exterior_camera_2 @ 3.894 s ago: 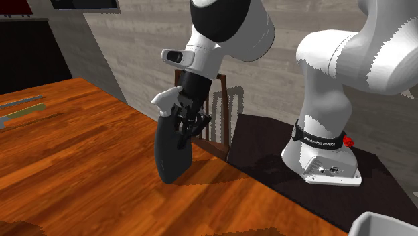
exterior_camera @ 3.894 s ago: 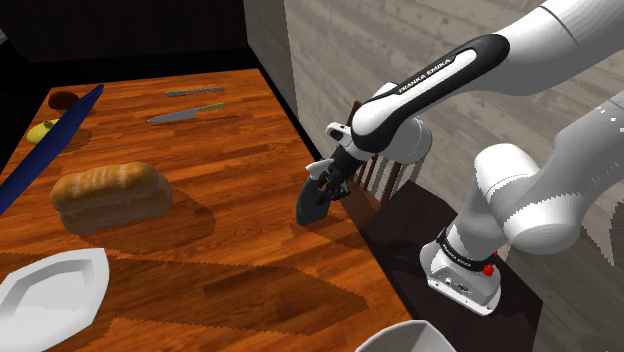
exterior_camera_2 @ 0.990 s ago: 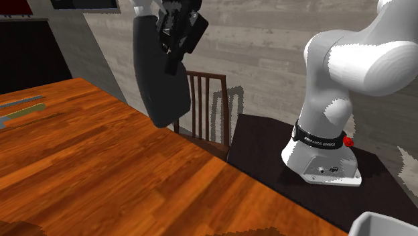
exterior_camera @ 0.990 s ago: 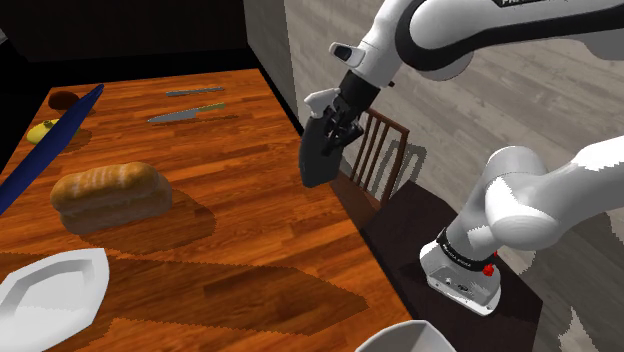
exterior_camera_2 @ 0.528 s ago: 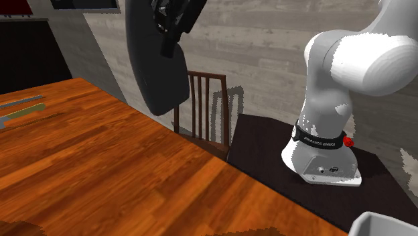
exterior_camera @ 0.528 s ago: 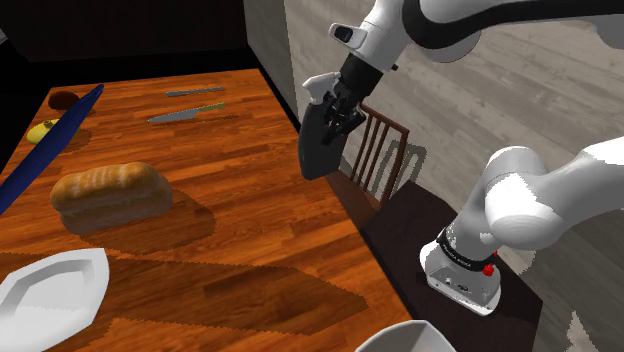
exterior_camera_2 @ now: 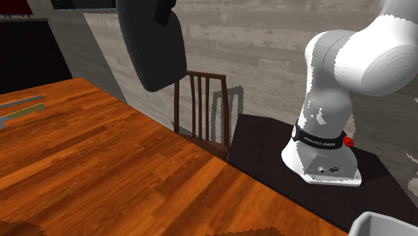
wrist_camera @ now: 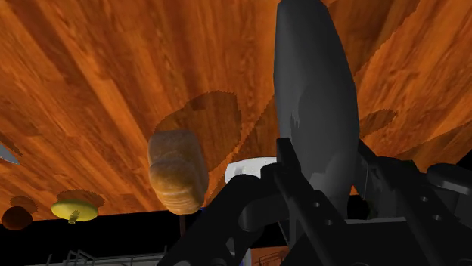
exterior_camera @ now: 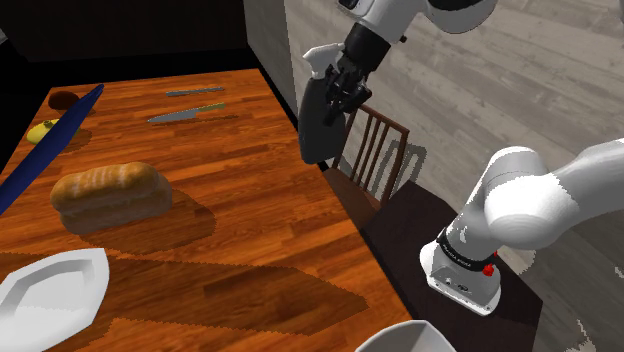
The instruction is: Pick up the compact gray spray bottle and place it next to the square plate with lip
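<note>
The wooden counter (exterior_camera: 230,220) takes up most of the shoulder view, with a grey plank wall behind it. The white arm (exterior_camera: 530,200) rises from its dark stand (exterior_camera: 400,230) at that view's lower right and reaches up and to the left, over the counter's edge. A brown chair (exterior_camera: 375,150) stands between the stand and the counter, against the wall.

A bread loaf (exterior_camera: 110,195) lies toward the shoulder view's left. The white plate (exterior_camera: 50,290) sits at the lower left corner, nearer the camera than the loaf. A long blue object (exterior_camera: 50,145) lies slantwise along the left edge.

The dark grey bottle (exterior_camera: 322,125) hangs in the air above the counter's edge by the chair. It is well apart from the plate and touches nothing below. Its white spray head (exterior_camera: 320,55) is up at the gripper (exterior_camera: 345,80). In the wrist view the fingers (wrist_camera: 291,181) pinch the bottle's upper part from both sides, and its body points away toward the counter.

Two knives (exterior_camera: 185,113) lie at the far end of the counter. A yellow fruit (exterior_camera: 42,130) rests beside the blue object.
</note>
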